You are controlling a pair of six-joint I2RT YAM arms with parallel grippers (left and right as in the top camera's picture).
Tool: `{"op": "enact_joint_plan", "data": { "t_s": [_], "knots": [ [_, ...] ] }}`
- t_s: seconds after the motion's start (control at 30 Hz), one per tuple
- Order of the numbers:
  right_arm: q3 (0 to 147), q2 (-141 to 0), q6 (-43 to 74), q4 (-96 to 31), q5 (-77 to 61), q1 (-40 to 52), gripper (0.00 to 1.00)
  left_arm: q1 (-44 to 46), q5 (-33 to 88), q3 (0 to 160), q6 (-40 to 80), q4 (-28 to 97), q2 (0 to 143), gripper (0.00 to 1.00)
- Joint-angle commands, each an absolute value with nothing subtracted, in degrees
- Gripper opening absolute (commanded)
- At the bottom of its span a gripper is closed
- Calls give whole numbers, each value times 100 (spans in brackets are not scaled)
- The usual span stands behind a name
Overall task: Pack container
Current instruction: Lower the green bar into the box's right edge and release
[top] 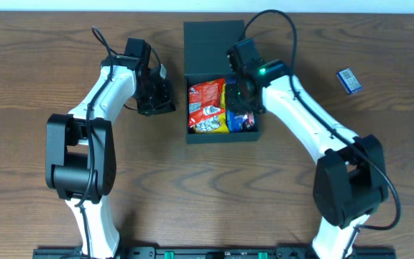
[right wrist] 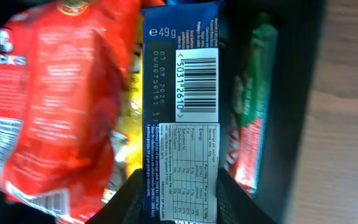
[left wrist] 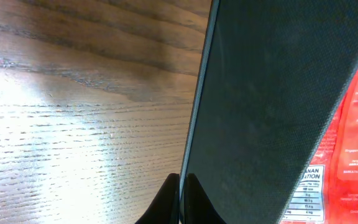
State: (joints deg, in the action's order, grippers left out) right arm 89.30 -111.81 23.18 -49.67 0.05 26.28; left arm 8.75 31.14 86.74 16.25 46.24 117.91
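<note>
Container (top: 221,137) is sitting upper centre of the overhead frame on the wood-grain table (top: 192,205). It's a dark teal matte rect. box, w/ its flat lid (top: 214,43) lying open toward the top edge.

L gripper (left wrist: 180,190) is reaching in from the frame's left side. In the left wrist view its two dark tapered fingertips are drawn together beside the container's thin glossy rim, w/ the matte wall running diagonally up the frame from them.

R gripper (right wrist: 182,193) is hanging over the right part of the box interior. Its dark fingers are standing apart, one pressing against each long edge of a blue bar (right wrist: 182,106). The bar is a smooth, flat rect. wrapper w/ a white barcode panel & small nutrition print.

Left of the bar a red packet (right wrist: 48,106) is bulging, crinkly & glossy, & a bit of yellow packet (right wrist: 126,149) is showing between the two. Right of the bar a shiny green-&-red wrapper (right wrist: 253,106) is lying against the dark inner wall.

A small blue box (top: 348,80) is lying well apart, toward the upper right of the overhead frame.
</note>
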Motion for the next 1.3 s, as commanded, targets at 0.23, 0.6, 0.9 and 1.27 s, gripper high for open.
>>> {"op": "enact_joint_plan", "data": {
  "t_s": [0.23,0.6,0.9,1.27],
  "knots": [
    [8455,-11212,2676,-4578,478,2628,1,891,3094,8646,1522,4672,11876,6],
    [8453,-11356,2563,-4335,255,2648,1,891,3092,8646,1520,4698,11876,6],
    [8453,-11358,2451,-4176,255,2740,36,891,3092,8646,1520,4689,11876,6],
    [8453,-11358,2346,-4064,106,2794,58,891,3089,8646,1520,4685,11876,6]
  ]
}}
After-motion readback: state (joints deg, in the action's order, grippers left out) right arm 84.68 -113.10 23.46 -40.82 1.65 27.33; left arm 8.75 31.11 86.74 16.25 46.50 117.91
